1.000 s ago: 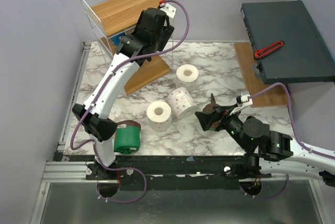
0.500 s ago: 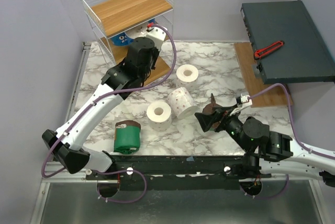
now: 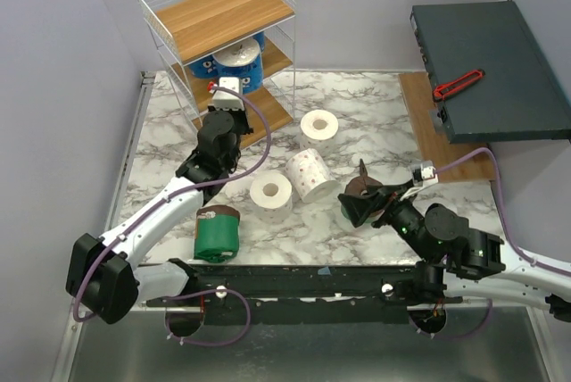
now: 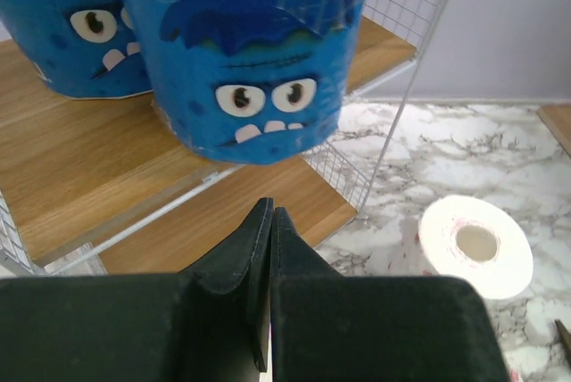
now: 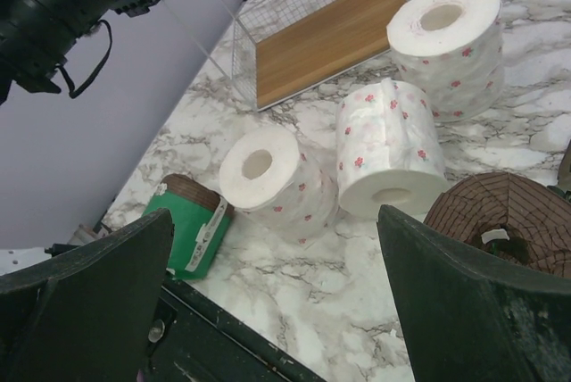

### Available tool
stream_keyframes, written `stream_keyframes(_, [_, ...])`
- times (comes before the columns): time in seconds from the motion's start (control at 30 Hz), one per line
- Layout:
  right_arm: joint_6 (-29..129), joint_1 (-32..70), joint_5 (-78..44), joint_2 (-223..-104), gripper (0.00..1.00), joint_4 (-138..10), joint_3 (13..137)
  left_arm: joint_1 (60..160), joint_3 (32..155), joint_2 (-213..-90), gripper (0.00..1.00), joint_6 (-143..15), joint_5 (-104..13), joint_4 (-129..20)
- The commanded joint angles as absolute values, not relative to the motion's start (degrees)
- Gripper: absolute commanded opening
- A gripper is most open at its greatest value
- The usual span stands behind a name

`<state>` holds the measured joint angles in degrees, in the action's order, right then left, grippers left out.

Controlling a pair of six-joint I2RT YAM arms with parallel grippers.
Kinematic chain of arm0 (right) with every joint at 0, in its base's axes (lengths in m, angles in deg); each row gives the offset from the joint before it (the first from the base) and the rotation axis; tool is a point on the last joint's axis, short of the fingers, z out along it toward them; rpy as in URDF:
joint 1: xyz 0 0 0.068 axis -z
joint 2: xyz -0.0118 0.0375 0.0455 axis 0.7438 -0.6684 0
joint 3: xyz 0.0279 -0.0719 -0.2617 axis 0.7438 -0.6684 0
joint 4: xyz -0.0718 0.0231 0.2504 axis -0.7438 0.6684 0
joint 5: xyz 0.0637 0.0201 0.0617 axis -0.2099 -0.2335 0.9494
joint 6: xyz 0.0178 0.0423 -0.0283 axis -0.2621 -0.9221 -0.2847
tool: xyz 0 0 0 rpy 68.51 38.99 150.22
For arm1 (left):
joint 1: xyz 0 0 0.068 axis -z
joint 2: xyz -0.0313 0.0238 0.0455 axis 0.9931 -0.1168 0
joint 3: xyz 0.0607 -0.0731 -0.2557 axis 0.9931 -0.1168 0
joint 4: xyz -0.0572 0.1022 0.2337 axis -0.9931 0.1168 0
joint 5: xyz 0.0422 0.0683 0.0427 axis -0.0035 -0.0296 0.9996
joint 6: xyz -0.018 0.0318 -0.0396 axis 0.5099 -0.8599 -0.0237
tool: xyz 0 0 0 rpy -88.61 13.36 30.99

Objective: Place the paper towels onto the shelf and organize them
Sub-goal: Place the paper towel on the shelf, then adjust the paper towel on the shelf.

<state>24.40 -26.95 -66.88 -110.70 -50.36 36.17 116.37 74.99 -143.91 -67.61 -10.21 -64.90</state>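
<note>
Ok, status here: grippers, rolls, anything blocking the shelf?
Left gripper shut, empty, facing shelf. Right gripper open. Three blue rolls shelved; three white rolls, two green rolls on table. No obstruction seen.

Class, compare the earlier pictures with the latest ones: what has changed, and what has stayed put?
The left gripper drew back from the shelf toward the near edge and shut on nothing, uncovering the blue rolls on its middle board. The right gripper stayed open; the white rolls and green rolls did not move.
</note>
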Motion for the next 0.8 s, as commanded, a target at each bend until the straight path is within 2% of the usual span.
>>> stream_keyframes(0.0, [23.64,-27.13,-67.83,-109.48,1.00,-50.88,34.91,111.78,73.46,-145.28,0.00,-60.22,-13.96,-77.97])
stream_keyframes(0.2, [23.33,-27.10,-68.35,-108.53,1.00,-50.86,33.83,109.93,72.83,-147.12,0.00,-59.58,-15.60,-81.78])
stream_keyframes(0.77, [25.12,-27.09,-70.79,-106.07,1.00,-51.55,31.80,108.95,81.14,-157.87,0.00,-59.78,-15.69,-80.84])
